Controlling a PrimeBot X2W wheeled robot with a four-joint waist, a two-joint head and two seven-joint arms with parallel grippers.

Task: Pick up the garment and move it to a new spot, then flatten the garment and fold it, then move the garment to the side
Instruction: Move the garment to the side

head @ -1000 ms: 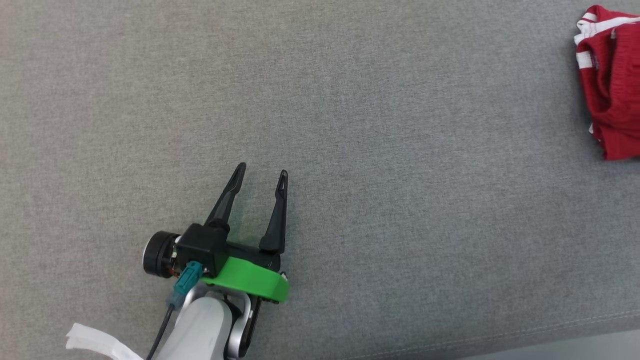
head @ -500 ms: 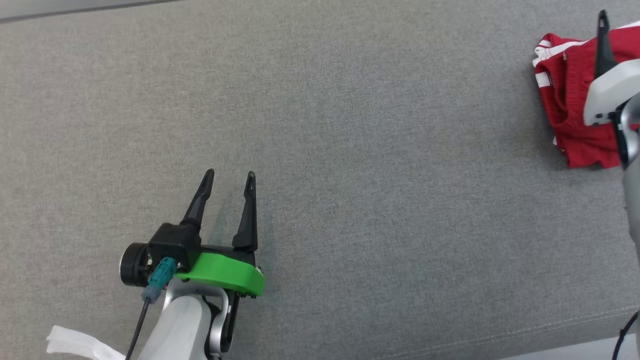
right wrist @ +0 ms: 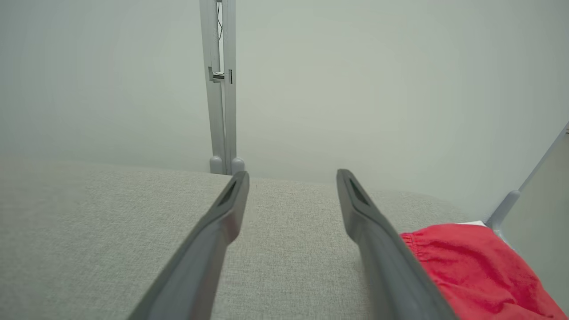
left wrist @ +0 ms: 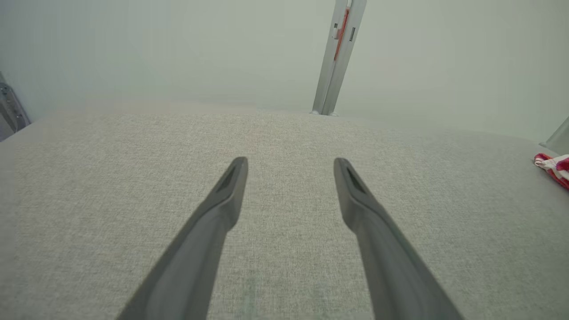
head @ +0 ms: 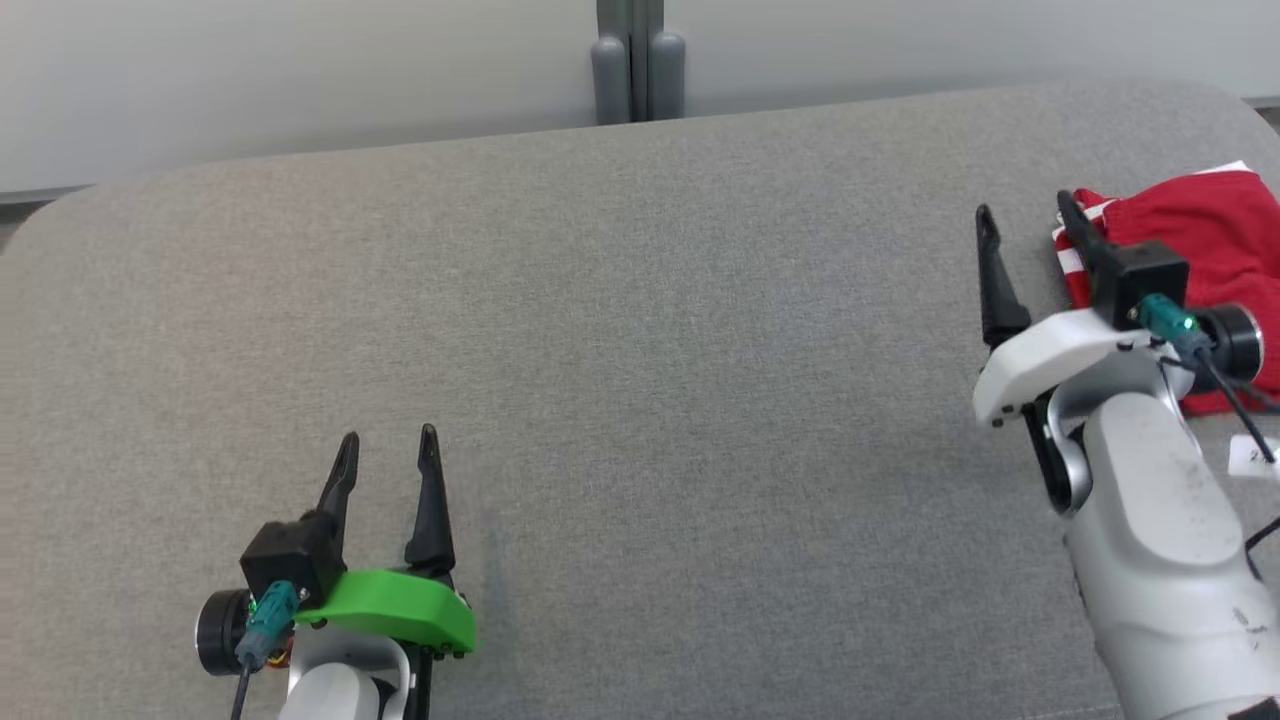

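Nearest the camera, well short of the grey post (head: 628,60) and off to its left: left pincer (head: 389,434) on a green collar (head: 400,605), low over the bench (head: 650,350). Dark fingers spread apart and pointing toward the far wall, gripping nothing, bare grey fabric beneath. Same open stance in the left wrist view, both fingertips clear of everything.

Farther out, to the right of the post and in front of it: right pincer (head: 1025,204) on a white collar (head: 1040,350) and pale forearm (head: 1160,540), likewise gaping wide and empty. Left finger over bare bench. Right finger lying across the near-left edge of the garment (head: 1200,215) in the head view, contact with the cloth impossible to judge. In the right wrist view, red fabric just beside that right finger, on its outer side, none of it between the two fingers.

Beyond the fingertips, far to the right of the post and a little nearer than it: the garment itself, red with white stripes at one edge. Folded into a compact bundle on the bench close to its rounded right-hand corner, partly masked by the right wrist.

At the very back: post standing upright against the pale wall (head: 300,80), just behind the bench's far edge.
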